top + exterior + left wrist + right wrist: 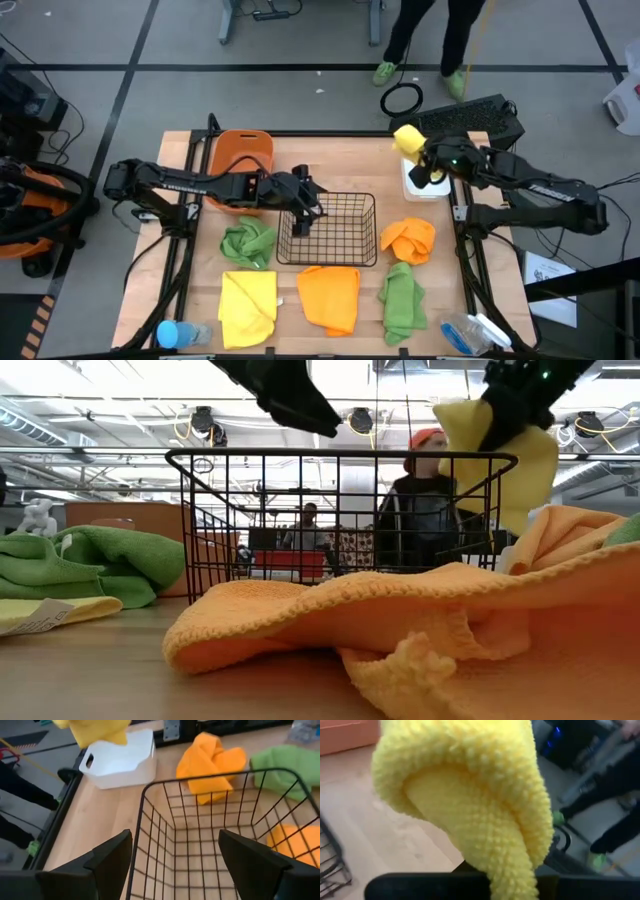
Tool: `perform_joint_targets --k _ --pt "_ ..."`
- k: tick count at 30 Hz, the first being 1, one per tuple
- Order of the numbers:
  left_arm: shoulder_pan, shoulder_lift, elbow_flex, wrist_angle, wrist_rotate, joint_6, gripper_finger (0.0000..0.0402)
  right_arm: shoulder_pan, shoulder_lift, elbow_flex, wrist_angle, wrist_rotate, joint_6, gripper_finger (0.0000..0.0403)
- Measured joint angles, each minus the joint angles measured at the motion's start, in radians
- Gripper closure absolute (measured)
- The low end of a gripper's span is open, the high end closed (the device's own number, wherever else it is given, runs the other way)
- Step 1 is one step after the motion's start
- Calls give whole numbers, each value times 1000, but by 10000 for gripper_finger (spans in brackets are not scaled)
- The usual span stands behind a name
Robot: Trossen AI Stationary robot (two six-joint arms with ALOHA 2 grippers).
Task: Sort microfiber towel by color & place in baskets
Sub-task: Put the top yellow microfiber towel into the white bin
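On the table (180, 300), right claw (428, 166) pinches yellow towel (408, 137) above white bin (425, 188); left claw (305, 205) spread.

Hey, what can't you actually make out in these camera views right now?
- Right pincer: where its fingers meet is hidden by the yellow towel in the right wrist view.
- White bin: mostly covered by that arm in the high view.
- Orange tub: inside partly hidden by the left arm in the high view.
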Motion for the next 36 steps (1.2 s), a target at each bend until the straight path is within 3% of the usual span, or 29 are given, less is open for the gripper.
perform_joint_targets --k 11,19,26,36 --pt "-54 0 0 19 -14 -53 105 -119 2 -135 14 1 158 402" --pt "-78 0 0 19 -16 -54 105 -210 2 -276 173 -26 261 402" --pt "-79 0 1 20 -16 -55 105 -259 9 -349 206 35 340 402" --pt "-79 0 1 20 -16 -54 105 -276 66 -452 252 21 433 402"
